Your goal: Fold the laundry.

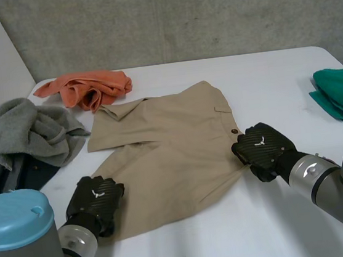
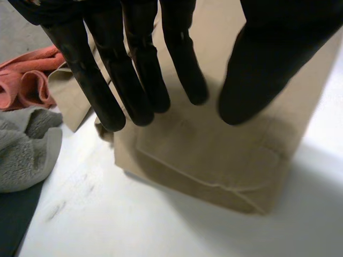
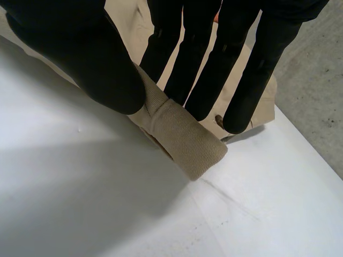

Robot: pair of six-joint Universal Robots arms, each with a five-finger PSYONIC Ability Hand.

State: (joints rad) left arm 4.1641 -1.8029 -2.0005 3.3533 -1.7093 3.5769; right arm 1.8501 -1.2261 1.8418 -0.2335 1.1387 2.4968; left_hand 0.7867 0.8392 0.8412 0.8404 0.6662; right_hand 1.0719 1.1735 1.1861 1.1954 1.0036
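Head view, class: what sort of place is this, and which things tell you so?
Probably a robotics lab, not a home: bare concrete wall, plain white table, and robot arms handling a tan garment.

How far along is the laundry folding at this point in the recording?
Early. Done: the tan buttoned garment lies spread on the white table. In hand: the right hand pinches its right edge; the left hand is open over its near corner. Left: folding it, plus the crumpled orange cloth and heaped grey towel.
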